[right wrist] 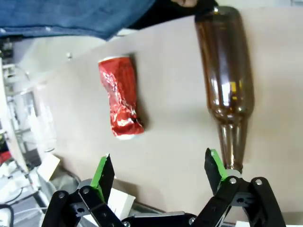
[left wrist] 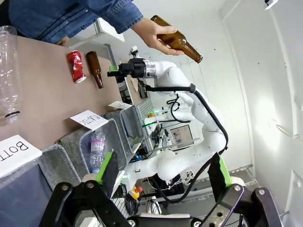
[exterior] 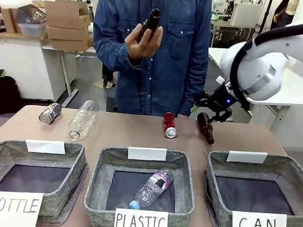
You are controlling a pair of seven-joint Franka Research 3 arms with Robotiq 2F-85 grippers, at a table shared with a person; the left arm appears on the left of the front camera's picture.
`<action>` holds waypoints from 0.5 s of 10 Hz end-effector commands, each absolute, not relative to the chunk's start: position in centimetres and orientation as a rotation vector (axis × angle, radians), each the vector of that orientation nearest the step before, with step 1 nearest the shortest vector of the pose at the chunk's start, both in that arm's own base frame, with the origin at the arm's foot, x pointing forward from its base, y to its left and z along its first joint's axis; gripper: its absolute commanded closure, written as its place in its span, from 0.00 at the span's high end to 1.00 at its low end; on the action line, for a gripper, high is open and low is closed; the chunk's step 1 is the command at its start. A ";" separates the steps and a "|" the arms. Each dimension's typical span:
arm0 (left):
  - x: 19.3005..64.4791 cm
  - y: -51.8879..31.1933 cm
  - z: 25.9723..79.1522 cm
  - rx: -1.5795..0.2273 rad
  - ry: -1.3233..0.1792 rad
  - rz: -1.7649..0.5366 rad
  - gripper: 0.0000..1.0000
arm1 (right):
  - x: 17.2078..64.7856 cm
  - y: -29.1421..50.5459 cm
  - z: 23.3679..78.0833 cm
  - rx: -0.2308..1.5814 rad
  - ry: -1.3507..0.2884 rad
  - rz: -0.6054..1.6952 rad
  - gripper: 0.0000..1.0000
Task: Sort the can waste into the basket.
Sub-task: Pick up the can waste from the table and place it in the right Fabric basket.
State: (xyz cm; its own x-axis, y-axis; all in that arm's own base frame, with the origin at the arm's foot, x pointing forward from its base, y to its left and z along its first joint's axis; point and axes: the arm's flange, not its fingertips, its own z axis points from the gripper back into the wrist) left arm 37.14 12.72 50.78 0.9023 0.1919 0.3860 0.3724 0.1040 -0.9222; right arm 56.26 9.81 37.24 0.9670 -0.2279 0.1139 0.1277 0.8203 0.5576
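The shiny red can (exterior: pixel 169 124) lies dented on the table's far middle, and the right wrist view has it (right wrist: pixel 120 97) up and left of my open right gripper (right wrist: pixel 158 172). That gripper (exterior: pixel 213 104) hovers over the far right of the table, beside a lying brown bottle (exterior: pixel 205 127). At the far left lies the silver-grey can (exterior: pixel 50 113). The grey basket (exterior: pixel 286 162) with the "CAN" card stands at the front right with nothing in it. My left gripper (left wrist: pixel 163 172) is open in the air and holds nothing; its view shows the red can (left wrist: pixel 75 66) far off.
A person across the table holds a brown bottle (exterior: pixel 148 24) up in one hand. A clear plastic bottle (exterior: pixel 83 120) lies by the silver can. The "PLASTIC" basket (exterior: pixel 100 164) holds a plastic bottle (exterior: pixel 151 189); the "BOTTLE" basket (exterior: pixel 2 149) stands at the front left.
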 end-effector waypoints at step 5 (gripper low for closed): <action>37.1 12.6 50.9 -1.496 -0.490 -0.156 1.00 | 50.0 0.8 35.8 0.824 -0.221 -0.275 1.00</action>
State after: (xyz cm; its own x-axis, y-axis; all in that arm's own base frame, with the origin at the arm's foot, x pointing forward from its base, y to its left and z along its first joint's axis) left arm 37.14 12.74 50.78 0.9022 0.1923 0.3860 0.3724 0.1042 -0.9222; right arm 51.66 1.42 35.91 0.9444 -0.3239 0.0572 0.1888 0.6763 0.7120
